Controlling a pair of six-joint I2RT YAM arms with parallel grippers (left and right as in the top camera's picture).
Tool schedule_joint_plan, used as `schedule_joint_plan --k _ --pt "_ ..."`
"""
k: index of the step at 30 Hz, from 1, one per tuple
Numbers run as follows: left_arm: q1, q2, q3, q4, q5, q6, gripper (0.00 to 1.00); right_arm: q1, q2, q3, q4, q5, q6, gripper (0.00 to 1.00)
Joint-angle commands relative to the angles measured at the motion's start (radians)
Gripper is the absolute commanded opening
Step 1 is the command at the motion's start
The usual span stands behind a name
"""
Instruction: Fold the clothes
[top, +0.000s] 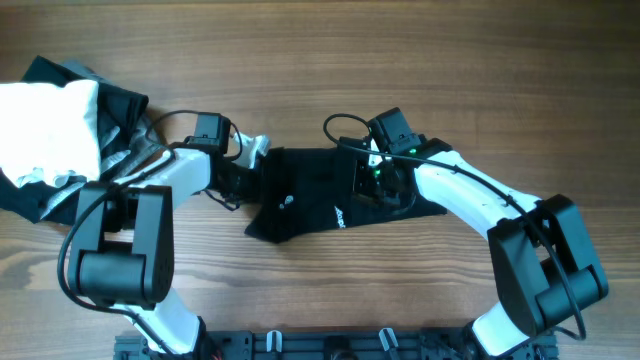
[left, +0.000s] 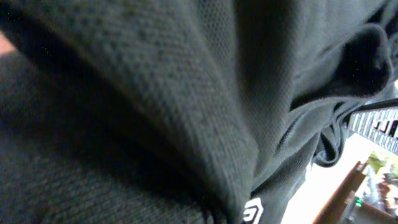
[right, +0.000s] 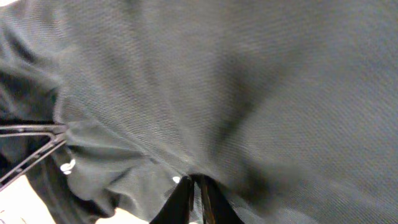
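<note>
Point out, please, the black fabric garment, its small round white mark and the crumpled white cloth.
black fabric garment (top: 312, 185): overhead view, its middle.
small round white mark (top: 288, 203): overhead view, its centre.
crumpled white cloth (top: 50, 120): overhead view, its top fold.

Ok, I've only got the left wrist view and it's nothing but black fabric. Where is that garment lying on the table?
Observer: The black garment lies bunched in the middle of the table, with its white mark and lettering facing up.
Operator: And the right tool, what's it doing?
Observer: The right tool is shut on a fold of that same garment, toward its right side.
Operator: Any other clothes out?
Observer: Yes, a pile of white and black clothes sits at the table's left end, apart from the garment.
</note>
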Motion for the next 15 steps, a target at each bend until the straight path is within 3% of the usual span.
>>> schedule_joint_plan --k 1,6,9,15 --pt "0.089 0.003 0.038 -0.153 -0.148 -0.045 0.04 0.002 -0.013 0.027 -0.063 0.019 -0.092 0.08" --pt "0.168 -0.07 0.188 -0.414 -0.261 -0.042 0.04 0.002 -0.153 0.052 -0.114 0.078 -0.149 0.08" --pt "0.172 -0.141 0.401 -0.631 -0.338 -0.042 0.04 -0.018 -0.274 0.052 -0.11 0.139 -0.111 0.1" --pt "0.048 -0.161 0.494 -0.663 -0.337 -0.099 0.04 -0.085 -0.27 0.052 -0.135 0.138 -0.109 0.11"
